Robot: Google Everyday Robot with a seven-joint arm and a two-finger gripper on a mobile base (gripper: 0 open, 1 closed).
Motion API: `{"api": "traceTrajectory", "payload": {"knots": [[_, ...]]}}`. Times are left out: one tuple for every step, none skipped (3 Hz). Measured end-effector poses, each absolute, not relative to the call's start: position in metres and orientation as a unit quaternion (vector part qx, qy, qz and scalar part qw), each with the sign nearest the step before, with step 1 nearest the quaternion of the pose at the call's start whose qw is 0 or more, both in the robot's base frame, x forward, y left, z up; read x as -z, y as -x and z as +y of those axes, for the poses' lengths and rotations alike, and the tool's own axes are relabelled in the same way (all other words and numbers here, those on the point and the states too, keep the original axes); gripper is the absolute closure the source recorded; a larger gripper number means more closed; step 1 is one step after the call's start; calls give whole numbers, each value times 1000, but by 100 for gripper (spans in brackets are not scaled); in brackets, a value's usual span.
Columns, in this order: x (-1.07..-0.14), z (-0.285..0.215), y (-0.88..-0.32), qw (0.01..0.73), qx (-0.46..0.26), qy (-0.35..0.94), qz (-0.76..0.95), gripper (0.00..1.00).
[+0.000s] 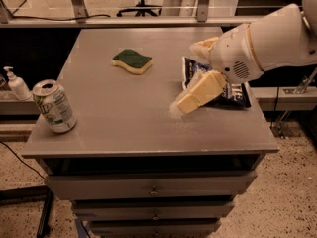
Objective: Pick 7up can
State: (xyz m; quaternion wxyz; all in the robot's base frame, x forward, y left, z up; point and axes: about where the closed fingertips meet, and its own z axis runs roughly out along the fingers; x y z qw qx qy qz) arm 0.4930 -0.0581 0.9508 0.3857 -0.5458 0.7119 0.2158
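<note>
The 7up can (54, 106) stands upright near the front left corner of the grey table (124, 128). It has a green and white label and an opened silver top. My gripper (194, 72) hangs over the right side of the table, far to the right of the can. Its two cream fingers are spread apart, and the lower one (199, 93) points down and left towards the table top. It holds nothing.
A green and yellow sponge (132, 61) lies at the table's middle back. A blue crinkly snack bag (238, 96) lies under and behind my gripper at the right. A soap pump bottle (17, 85) stands on a lower ledge to the left. Drawers sit below the table top.
</note>
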Motion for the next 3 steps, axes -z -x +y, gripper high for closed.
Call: {"api": "traceTrajectory", "payload": {"knots": [[-927,-15,-491,372,-265,579,675,0],[-888,49,-481,354,-311,643,604,0],[-854,108,-476,349,-350,670,554,0]]}}
